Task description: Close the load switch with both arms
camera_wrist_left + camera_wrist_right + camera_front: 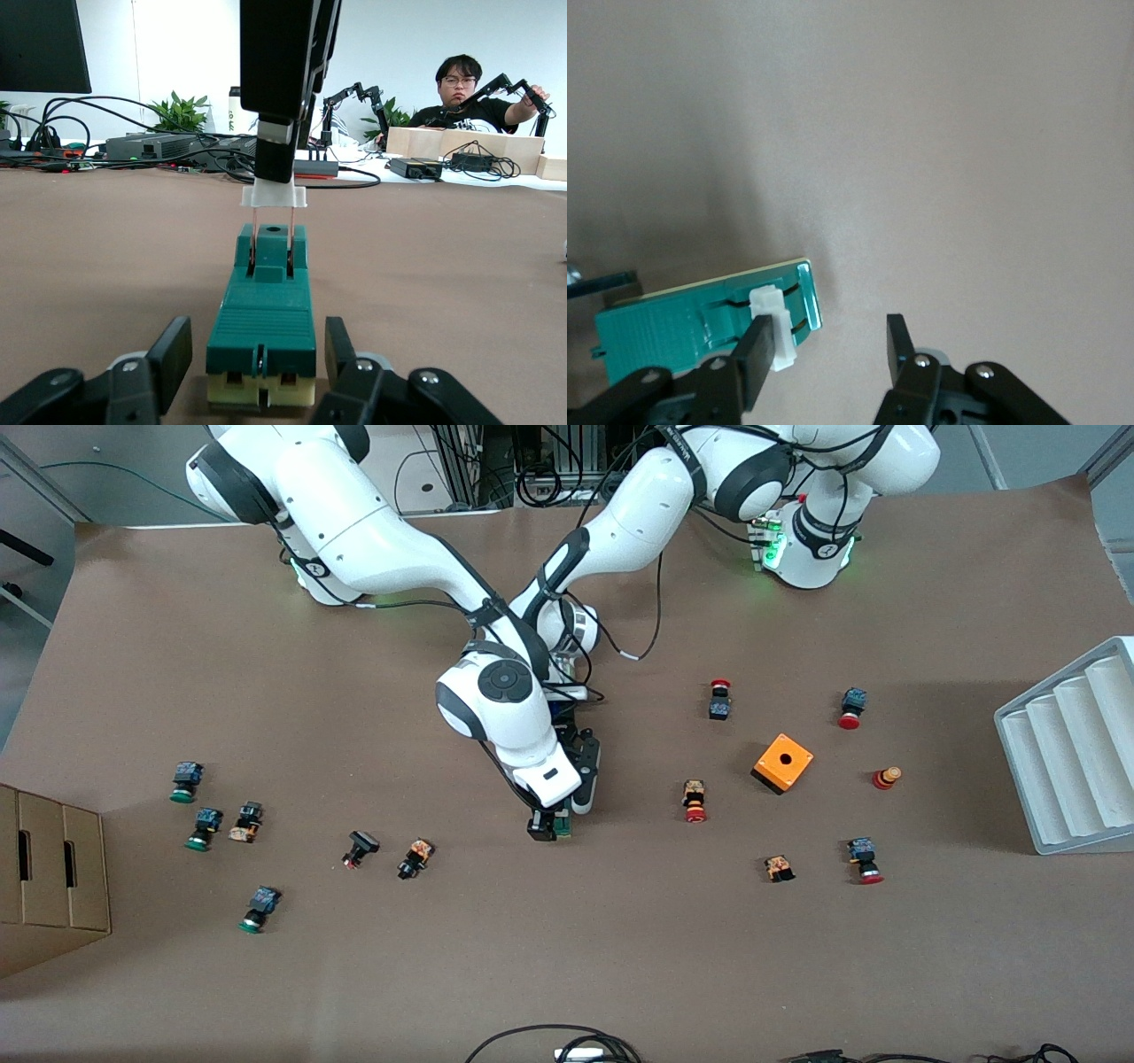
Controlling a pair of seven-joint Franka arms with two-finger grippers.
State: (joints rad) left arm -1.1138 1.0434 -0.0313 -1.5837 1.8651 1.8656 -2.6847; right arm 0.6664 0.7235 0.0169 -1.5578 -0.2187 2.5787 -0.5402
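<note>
Load switch [262, 329] flat on counter [620, 957] mid-table, under both wrists. Left gripper [257, 367] low at its end, fingers released, straddling green body without touching; long axis runs straight away from it. Right gripper [824, 354] over switch, fingers parted, one finger [755, 354] against white sliding piece [275, 197], which stands raised on two pins. Likely next: left opens wider, right presses slider down.

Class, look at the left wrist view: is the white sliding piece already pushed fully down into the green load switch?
No. The white sliding piece stands raised above the load switch on two thin prongs, touched by one finger of the right gripper from above.
</note>
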